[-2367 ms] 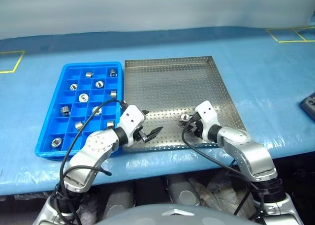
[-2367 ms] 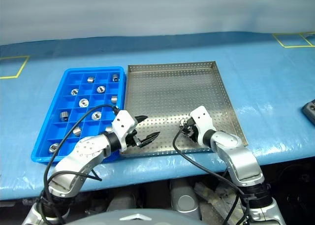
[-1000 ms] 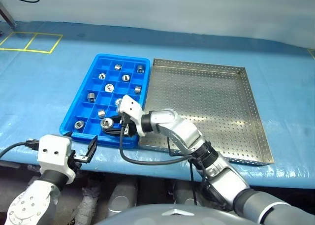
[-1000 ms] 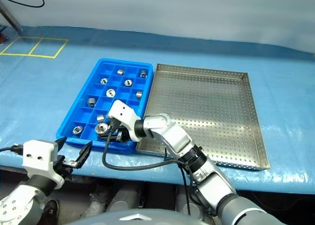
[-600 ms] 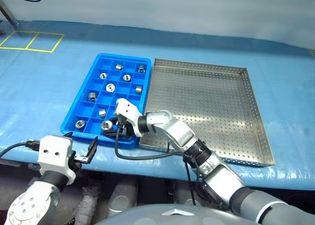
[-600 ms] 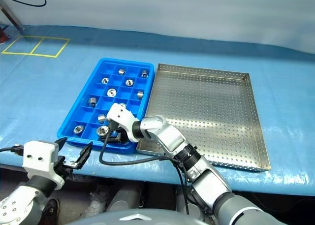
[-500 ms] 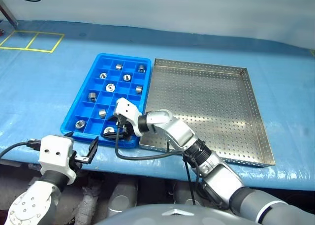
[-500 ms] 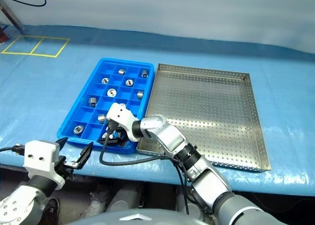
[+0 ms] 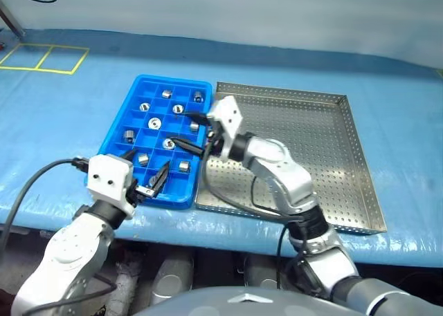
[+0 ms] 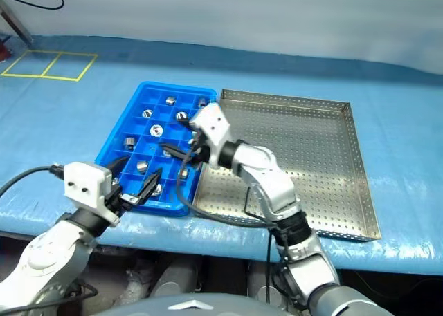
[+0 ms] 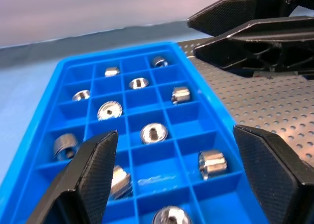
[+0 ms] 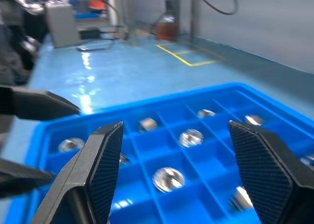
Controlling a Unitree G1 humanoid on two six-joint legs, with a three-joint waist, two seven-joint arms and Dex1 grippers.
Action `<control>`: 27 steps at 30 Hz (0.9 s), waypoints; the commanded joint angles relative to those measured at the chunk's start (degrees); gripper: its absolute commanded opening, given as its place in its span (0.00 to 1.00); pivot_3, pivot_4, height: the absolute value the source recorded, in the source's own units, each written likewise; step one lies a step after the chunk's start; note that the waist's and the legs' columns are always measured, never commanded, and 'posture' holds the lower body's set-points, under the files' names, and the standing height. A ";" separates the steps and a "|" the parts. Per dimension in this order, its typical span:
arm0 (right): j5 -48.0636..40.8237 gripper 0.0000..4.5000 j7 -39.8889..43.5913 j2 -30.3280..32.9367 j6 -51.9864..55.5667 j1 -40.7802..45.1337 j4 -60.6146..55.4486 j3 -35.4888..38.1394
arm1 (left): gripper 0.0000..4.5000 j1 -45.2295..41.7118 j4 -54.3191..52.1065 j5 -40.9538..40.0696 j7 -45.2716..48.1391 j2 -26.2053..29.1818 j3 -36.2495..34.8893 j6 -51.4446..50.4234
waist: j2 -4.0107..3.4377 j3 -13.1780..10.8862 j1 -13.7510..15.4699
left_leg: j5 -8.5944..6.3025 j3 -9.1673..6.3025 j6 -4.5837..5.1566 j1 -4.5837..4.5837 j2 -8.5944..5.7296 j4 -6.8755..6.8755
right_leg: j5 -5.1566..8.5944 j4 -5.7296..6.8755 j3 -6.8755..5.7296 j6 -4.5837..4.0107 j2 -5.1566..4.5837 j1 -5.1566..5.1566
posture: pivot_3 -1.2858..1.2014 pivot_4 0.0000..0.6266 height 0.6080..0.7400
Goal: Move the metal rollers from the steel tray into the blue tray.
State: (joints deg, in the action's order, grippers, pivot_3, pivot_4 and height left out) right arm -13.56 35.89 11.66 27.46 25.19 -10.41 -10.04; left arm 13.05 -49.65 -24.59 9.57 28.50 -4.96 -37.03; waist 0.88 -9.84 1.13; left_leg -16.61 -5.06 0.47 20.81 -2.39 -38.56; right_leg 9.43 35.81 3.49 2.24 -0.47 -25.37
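Observation:
The blue tray (image 9: 118, 126) lies left of the steel tray (image 9: 304, 143), whose perforated floor is bare where I see it. Several metal rollers (image 9: 156, 122) sit in separate compartments of the blue tray, also seen in the left wrist view (image 11: 153, 133) and the right wrist view (image 12: 169, 178). My right gripper (image 9: 190, 129) hovers open and empty over the blue tray's right side, close to the steel tray's rim. My left gripper (image 9: 147, 165) is open and empty above the blue tray's near edge.
Both trays rest on a blue-covered table (image 9: 62, 115) whose front edge runs just below them. Yellow tape marks (image 9: 41, 57) lie at the far left. My right arm (image 9: 277, 167) crosses over the steel tray's near edge.
My right gripper opened and left its roller in a near compartment of the blue tray. It then rose and swung toward the tray's right side. My left gripper came up to the tray's near edge.

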 commanded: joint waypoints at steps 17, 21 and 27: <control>1.08 1.00 2.94 17.48 -0.09 -10.54 -1.43 8.15 | 0.99 -21.80 27.81 7.13 15.89 -1.56 9.55 10.00 | 0.01 -0.01 -7.59 | -0.10 0.57 0.22 -0.09 0.05 -0.04 | -0.29 0.00 0.56 0.49 0.10 -0.03 | 0.44 0.24 1.00; 0.16 1.00 3.70 17.25 -0.93 -11.51 -3.24 8.37 | 1.00 -21.76 28.55 7.70 15.85 -2.15 9.67 9.17 | 0.01 -0.01 -8.36 | -0.10 0.57 0.22 -0.08 0.05 -0.11 | -0.33 0.00 0.58 0.56 0.11 -0.02 | 0.44 0.24 1.00; -0.97 1.00 5.94 17.82 -2.44 -12.16 -3.16 8.50 | 1.00 -21.82 27.72 8.34 16.91 -2.16 10.06 9.61 | 0.01 -0.01 -8.79 | -0.11 0.57 0.25 -0.06 0.05 -0.24 | -0.36 0.01 0.60 0.62 0.12 0.01 | 0.44 0.24 1.00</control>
State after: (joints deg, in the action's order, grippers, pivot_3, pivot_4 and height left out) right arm -13.88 41.40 28.92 26.44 12.55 -12.19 -2.24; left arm -8.22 -20.28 -16.41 25.74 26.39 5.20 -28.29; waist 0.89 -9.85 -7.66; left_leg -16.73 -4.49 0.72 20.75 -2.34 -38.82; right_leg 9.06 35.82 4.10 2.88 -0.35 -25.36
